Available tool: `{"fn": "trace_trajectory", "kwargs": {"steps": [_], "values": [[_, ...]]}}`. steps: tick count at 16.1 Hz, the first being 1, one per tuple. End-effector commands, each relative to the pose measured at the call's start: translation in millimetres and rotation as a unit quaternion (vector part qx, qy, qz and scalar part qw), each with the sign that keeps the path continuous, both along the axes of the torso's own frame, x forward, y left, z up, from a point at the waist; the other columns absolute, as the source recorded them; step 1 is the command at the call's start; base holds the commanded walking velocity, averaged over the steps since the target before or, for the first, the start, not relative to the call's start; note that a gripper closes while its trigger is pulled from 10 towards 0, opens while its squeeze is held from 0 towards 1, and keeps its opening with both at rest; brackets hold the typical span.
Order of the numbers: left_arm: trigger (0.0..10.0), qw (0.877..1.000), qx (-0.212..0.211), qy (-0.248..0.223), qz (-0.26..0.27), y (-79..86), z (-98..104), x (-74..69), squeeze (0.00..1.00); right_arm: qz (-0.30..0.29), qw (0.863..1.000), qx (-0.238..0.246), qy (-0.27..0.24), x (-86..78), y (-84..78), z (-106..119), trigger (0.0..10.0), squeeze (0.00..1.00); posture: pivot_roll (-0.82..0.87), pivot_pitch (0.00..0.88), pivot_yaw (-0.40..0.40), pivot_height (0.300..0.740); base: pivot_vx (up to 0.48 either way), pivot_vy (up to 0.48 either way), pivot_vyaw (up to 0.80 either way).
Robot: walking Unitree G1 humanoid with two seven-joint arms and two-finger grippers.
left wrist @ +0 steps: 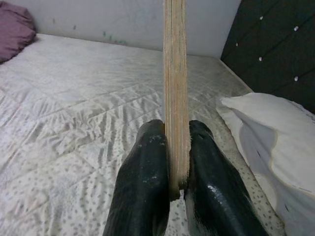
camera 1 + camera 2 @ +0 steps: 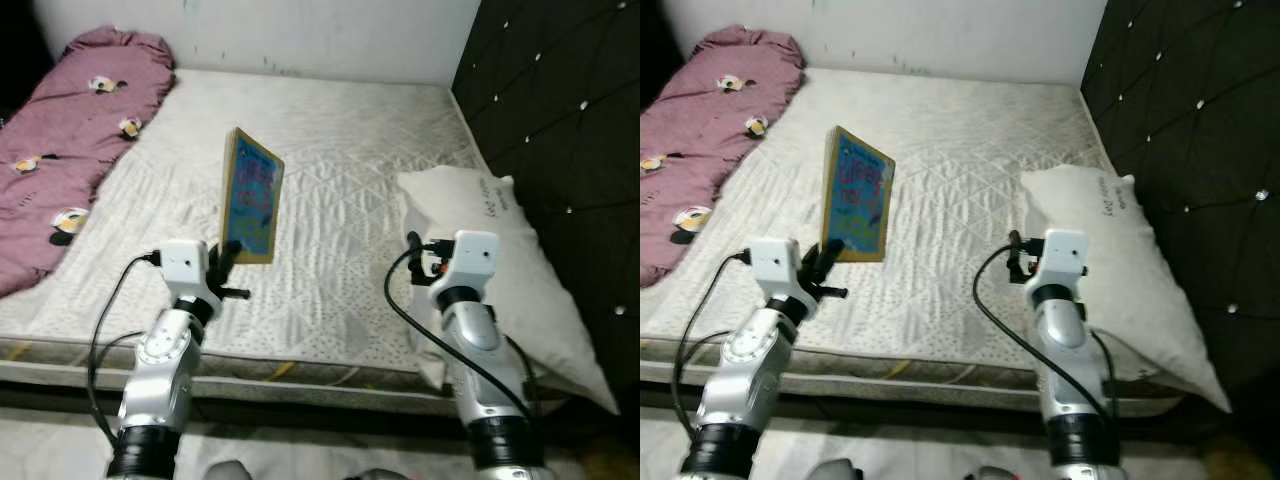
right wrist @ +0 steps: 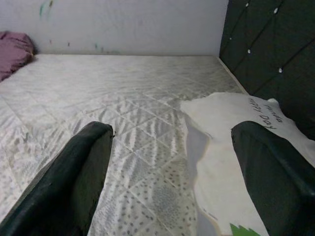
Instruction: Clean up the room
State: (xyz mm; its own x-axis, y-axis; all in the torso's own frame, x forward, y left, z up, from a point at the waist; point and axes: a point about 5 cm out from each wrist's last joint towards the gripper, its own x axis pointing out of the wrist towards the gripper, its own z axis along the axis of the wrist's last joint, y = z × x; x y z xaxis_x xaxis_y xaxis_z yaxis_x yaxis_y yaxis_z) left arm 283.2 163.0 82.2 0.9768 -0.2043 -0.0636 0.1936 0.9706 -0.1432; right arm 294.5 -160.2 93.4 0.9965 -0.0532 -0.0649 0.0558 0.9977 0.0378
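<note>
The left gripper [image 1: 177, 184] is clamped on the bottom edge of a book [image 2: 250, 196], one black finger [image 1: 145, 182] pressed against each face (the wrist view looks straight along the book's pale page edge). The book stands nearly upright in the air above the near part of the mattress [image 2: 330, 150], its blue cover with coloured lettering turned toward the robot's right, a tan border round it.

The right gripper [image 3: 172, 162] is spread wide with nothing between its two fingers [image 3: 78, 172]. It hangs over the near right part of the mattress, just beside the inner edge of a white pillow [image 2: 500, 270]. The pillow lies along the right side of the bed against a dark padded headboard [image 2: 560, 100] dotted with small shiny studs, and has dark handwriting near its far end.

The mattress is bare, white and quilted in diamonds. On its far left side a maroon blanket [image 2: 70, 120] with small cartoon prints lies bunched in a long roll, reaching to the pale wall [image 2: 300, 30] behind the bed.
</note>
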Motion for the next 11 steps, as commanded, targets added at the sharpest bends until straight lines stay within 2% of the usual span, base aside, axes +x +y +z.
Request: {"fn": "trace_trajectory", "kwargs": {"steps": [1,4,6,8,9,11], "values": [[10.0,1.0,0.0,-0.026,-0.005,-2.5,12.4,4.1,0.0,-0.005,1.0,-0.001,-0.002,1.2,-2.9,2.6,10.0,0.0,-0.02,0.0,-0.022,0.74,0.24,0.0,-0.46],[10.0,1.0,0.011,-0.012,0.018,-0.5,9.2,4.8,0.0,-0.006,1.0,-0.002,-0.003,1.4,-3.0,2.9,10.0,0.0,-0.02,0.0,-0.021,0.74,0.0,0.0,0.0],[10.0,1.0,-0.005,-0.01,0.021,0.8,9.5,5.6,0.0,-0.007,1.0,-0.001,-0.001,1.7,-3.1,2.8,10.0,0.0,-0.01,0.0,-0.024,0.74,0.0,0.0,0.0],[10.0,0.999,0.004,-0.006,0.035,4.8,10.7,8.1,0.0,-0.009,1.0,0.001,0.0,2.7,-3.1,2.8,10.0,0.0,-0.01,0.0,-0.029,0.74,0.0,0.0,-0.8],[10.0,0.999,0.025,-0.004,0.034,6.0,11.7,8.5,0.0,-0.009,1.0,-0.002,-0.001,3.5,-3.3,3.3,10.0,0.0,-0.01,0.0,-0.03,0.74,0.0,0.0,-0.8],[10.0,0.999,0.052,-0.001,0.0,5.6,11.2,8.6,0.0,-0.013,1.0,-0.004,-0.003,4.7,-3.8,4.3,10.0,0.0,-0.01,0.0,-0.024,0.74,0.0,0.0,-0.8]]}}
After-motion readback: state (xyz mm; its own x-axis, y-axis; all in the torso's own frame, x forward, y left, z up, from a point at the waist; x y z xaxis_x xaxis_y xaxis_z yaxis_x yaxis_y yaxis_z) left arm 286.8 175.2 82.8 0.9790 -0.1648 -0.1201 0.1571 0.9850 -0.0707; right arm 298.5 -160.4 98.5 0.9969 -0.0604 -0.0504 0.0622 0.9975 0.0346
